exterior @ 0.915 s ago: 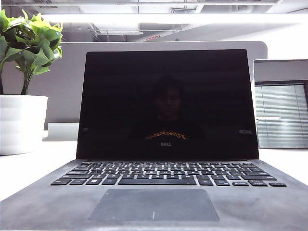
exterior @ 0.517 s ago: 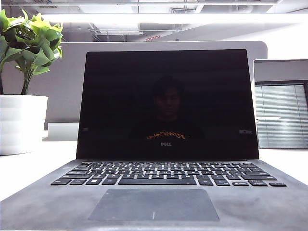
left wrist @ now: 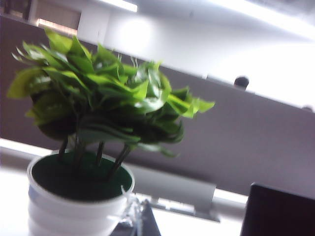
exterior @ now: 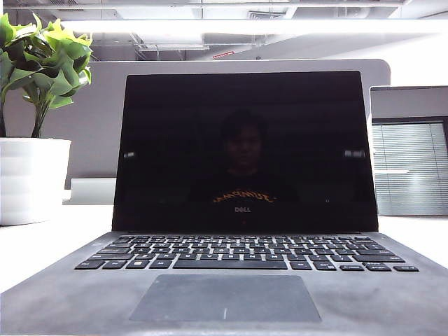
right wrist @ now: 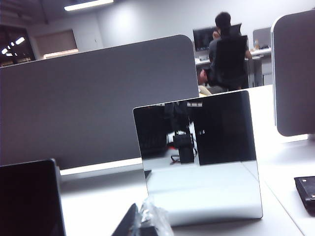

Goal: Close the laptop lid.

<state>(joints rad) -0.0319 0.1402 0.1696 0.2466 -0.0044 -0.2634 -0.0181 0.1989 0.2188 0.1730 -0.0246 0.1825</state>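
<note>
The silver-grey Dell laptop stands open facing the exterior camera, its lid (exterior: 245,150) upright with the glossy black screen dark. Its keyboard deck (exterior: 63,301) fills the foreground. Neither gripper shows in the exterior view. In the left wrist view, my left gripper (left wrist: 140,221) is a single dark tip wrapped in clear film, low beside the white pot, with a corner of the lid (left wrist: 278,211) off to one side. My right gripper (right wrist: 142,219) looks the same, a closed tip holding nothing, between the lid's edge (right wrist: 29,201) and the standing screen.
A leafy green plant in a white pot (exterior: 31,178) stands left of the laptop, close to my left gripper (left wrist: 74,196). A smaller standing screen (exterior: 409,168) sits to the right. A wide grey divider panel (exterior: 94,119) runs behind. A black object (right wrist: 306,192) lies at the table's far right.
Two small bright reflections at the sides of the black screen have moved upward. The lid and everything else on the table look almost unchanged.
</note>
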